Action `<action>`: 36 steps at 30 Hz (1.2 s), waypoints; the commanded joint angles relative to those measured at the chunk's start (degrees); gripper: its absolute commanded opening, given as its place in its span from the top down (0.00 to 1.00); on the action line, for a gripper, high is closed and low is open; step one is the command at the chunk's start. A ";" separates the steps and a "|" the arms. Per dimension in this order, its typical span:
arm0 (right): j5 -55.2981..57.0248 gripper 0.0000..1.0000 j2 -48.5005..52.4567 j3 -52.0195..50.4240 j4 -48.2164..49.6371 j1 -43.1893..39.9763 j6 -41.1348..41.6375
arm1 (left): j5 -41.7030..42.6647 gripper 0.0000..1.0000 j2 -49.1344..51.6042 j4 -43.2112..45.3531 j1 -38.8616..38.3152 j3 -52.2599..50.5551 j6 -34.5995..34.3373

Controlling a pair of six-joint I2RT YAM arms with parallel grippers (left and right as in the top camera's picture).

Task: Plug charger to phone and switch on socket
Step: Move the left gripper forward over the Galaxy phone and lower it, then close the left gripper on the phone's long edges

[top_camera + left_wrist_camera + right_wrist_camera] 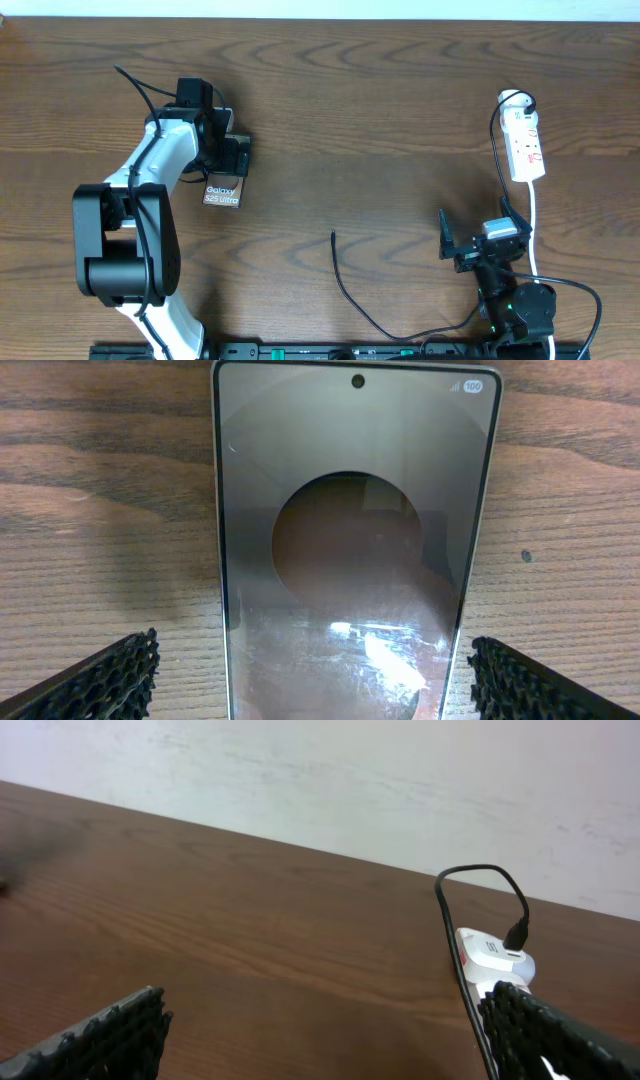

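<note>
Hovering over the phone [222,194] at far left, the left gripper [313,675] is straddling it, fingers wide, gripping nothing; the right gripper [480,238] is gaping empty, near right; the charger [345,285] is lying loose near centre, socket [525,145] far right

The grey-brown phone [222,192], lettered "Galaxy S25 Ultra", lies flat at the left of the counter [380,120]. The thin black charger [343,287] curls mid-counter, its tip free. The white socket [527,145] lies far right.
</note>
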 commanded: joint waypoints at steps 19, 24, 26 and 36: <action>0.44 0.01 -0.37 -0.07 -0.33 0.35 0.59 | -0.50 0.02 0.13 0.42 -0.04 -0.22 0.04; 0.44 0.01 -0.37 -0.07 -0.31 0.35 0.61 | -0.57 0.02 0.39 0.42 -1.29 -0.22 0.61; 0.44 0.01 -0.37 -0.07 -0.31 0.35 0.59 | -0.87 0.02 0.59 0.44 -1.88 -0.22 1.01; 0.44 0.01 -0.37 -0.07 -0.33 0.35 0.61 | -3.98 0.02 2.69 0.39 -2.25 -0.22 0.96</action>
